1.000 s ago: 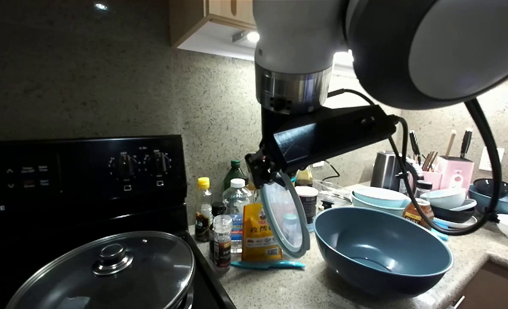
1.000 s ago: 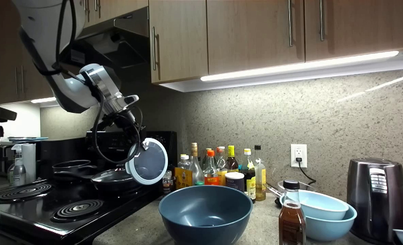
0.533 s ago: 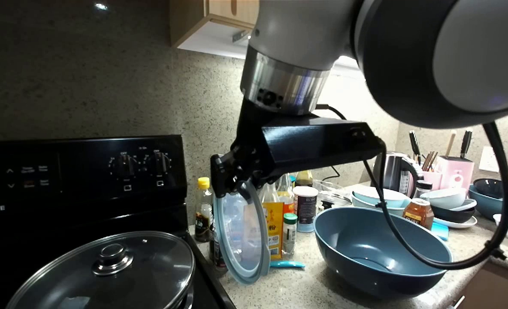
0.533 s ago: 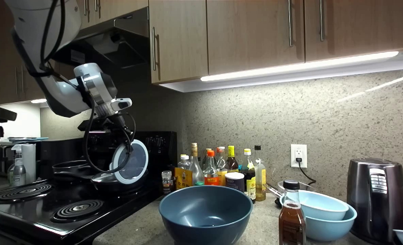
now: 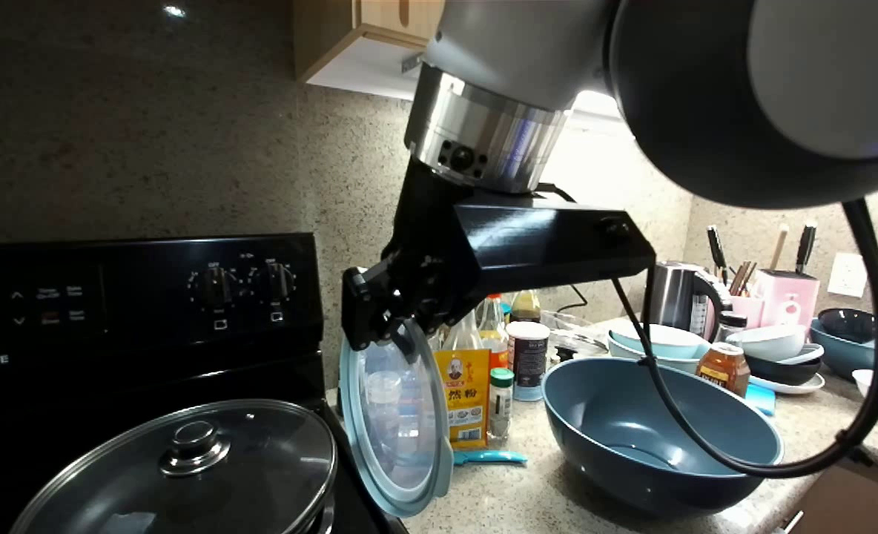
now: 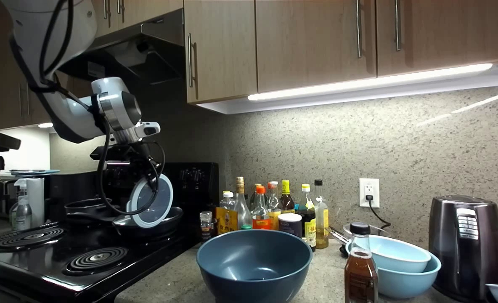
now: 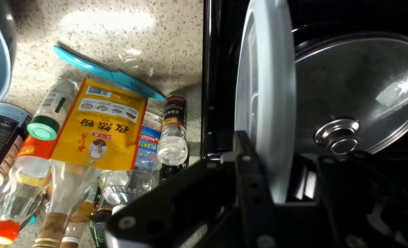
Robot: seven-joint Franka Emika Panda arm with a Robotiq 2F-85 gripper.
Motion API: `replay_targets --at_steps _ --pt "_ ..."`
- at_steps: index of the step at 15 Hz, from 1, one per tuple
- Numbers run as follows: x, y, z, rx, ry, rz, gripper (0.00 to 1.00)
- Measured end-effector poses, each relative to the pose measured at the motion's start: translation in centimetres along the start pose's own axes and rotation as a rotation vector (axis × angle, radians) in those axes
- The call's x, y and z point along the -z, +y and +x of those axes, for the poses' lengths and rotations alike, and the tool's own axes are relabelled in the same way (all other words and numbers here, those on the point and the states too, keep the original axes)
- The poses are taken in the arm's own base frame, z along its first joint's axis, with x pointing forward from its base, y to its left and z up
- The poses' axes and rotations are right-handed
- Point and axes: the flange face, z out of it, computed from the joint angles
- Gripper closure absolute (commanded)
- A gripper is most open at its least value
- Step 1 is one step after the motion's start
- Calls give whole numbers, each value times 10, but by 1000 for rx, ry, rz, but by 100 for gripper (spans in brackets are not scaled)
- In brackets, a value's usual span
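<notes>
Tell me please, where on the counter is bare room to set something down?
A bare patch of counter lies between the stove, turquoise utensil and large blue bowl; a narrower one between that bowl and the amber bottle. Crowded: behind the utensil, where the yellow packet and bottles stand.

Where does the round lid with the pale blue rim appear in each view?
In an exterior view: lid, lower middle, slightly left.
In an exterior view: lid, left of centre, below middle.
Wrist view: lid, right of centre, reaching the top edge.
Shared landmark: yellow packet.
</notes>
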Motion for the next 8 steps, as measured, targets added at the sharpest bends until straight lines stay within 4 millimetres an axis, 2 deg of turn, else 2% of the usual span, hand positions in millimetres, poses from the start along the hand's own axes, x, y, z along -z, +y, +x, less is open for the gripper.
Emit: replay_targets --at_steps 2,7,8 --pt "0 0 0 1 -7 7 95" --pt "1 0 1 -2 -14 24 95" --pt "1 0 1 -3 -14 24 99"
